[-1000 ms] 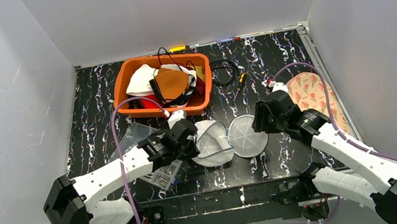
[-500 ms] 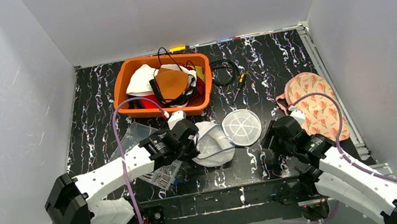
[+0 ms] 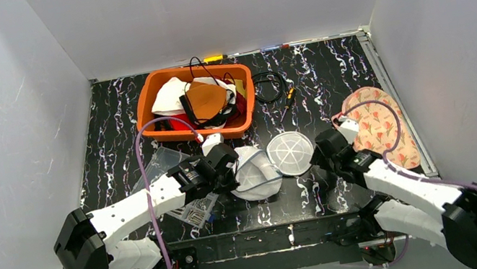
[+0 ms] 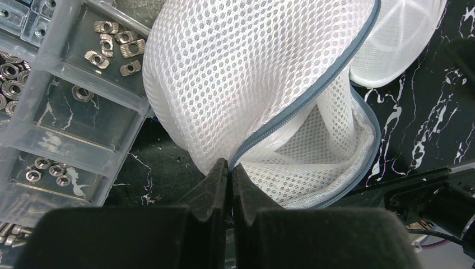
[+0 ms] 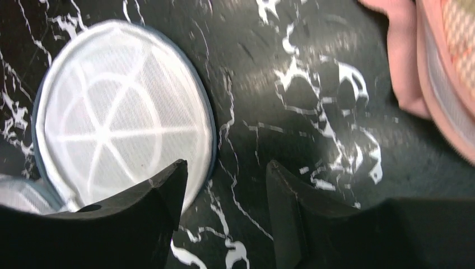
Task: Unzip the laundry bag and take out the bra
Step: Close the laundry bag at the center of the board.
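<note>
My left hand [image 4: 229, 167] pinches the bag [image 4: 252, 73] at its zipper [image 4: 303, 98]. The bag lies unzipped on the table [image 3: 334, 67], its round lid [image 5: 123, 117] flipped open beside it. My right hand [image 5: 224, 179] is spread and empty at the edge of that lid, and the bra [image 3: 380, 122] lies out on the table to my right.

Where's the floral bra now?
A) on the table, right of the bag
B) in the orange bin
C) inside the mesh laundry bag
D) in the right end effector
A: the floral bra lies on the table right of the mesh laundry bag; the right end effector is open, holding nothing.
</note>
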Robot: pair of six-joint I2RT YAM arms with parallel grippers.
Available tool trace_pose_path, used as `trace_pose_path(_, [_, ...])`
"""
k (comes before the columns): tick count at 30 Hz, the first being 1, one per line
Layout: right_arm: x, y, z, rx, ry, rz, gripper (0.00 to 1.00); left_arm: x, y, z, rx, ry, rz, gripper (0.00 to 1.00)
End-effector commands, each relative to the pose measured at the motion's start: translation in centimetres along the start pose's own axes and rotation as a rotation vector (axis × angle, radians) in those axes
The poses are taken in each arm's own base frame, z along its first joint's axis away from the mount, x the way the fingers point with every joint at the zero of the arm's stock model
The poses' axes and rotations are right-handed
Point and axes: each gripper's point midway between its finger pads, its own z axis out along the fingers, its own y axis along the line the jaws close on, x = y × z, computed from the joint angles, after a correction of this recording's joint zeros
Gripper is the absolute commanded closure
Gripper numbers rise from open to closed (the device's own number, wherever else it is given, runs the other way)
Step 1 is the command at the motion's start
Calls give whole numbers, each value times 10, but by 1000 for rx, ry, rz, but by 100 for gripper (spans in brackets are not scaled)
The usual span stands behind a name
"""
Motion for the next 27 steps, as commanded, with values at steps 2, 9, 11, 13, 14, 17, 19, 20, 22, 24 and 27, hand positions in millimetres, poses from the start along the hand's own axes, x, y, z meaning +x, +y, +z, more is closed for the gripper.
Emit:
trace_pose_path(2, [-46, 24, 17, 30, -122, -68, 42, -6, -1, -11, 2, -13, 14, 100])
trace_pose_path(9, [-41, 37, 40, 18, -75, -126, 49, -6, 2, -13, -6, -11, 24, 100])
trace_pose_path(11, [-36, 35, 46, 32, -51, -141, 49, -6, 1, -15, -4, -11, 27, 100])
trace_pose_path(13, [-32, 31, 51, 49, -35, -153, 49, -7, 1, -16, -1, -14, 29, 100])
trace_pose_path(14, [-29, 29, 53, 58, -25, -158, 49, -7, 1, -16, -1, -15, 30, 100])
trace_pose_path(17, [-22, 24, 58, 70, 3, -167, 59, -7, 3, -17, -7, -16, 31, 100])
trace_pose_path(19, [-21, 24, 57, 59, 6, -167, 71, -7, 2, -17, -2, -17, 29, 100])
trace_pose_path(20, [-24, 27, 54, 38, -11, -161, 79, -7, 2, -18, 0, -17, 28, 100])
trace_pose_path(22, [-33, 33, 45, -3, -45, -154, 96, -8, 2, -19, 3, -19, 29, 100])
trace_pose_path(24, [-48, 42, 31, -37, -80, -166, 99, -9, 1, -20, 10, -23, 27, 100])
trace_pose_path(27, [-79, 63, -3, -116, -128, -198, 99, -11, -3, -22, 25, -29, 24, 100])
